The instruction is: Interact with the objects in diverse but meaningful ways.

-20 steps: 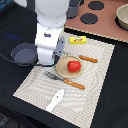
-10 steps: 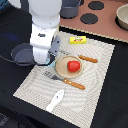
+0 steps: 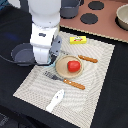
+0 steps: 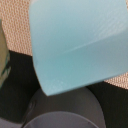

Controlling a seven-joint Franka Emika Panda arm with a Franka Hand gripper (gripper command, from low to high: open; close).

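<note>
A light-blue boxy cup fills most of the wrist view, tilted, hanging over the rim of a dark grey frying pan and a strip of woven placemat. In the exterior view the arm's white body hides most of the cup; whether the gripper's fingers are spread or pinching the cup cannot be told.

The frying pan sits just off the placemat's edge on the exterior view's left, on the black desk. A red tomato rests on a tan round plate near the mat's middle. An orange-handled knife lies just beside the plate towards the far edge, and an orange-handled fork touches its near side. A white flat utensil lies at the mat's near edge. A flat yellow packet lies by the far edge. The mat's corner on the exterior view's right is bare.
</note>
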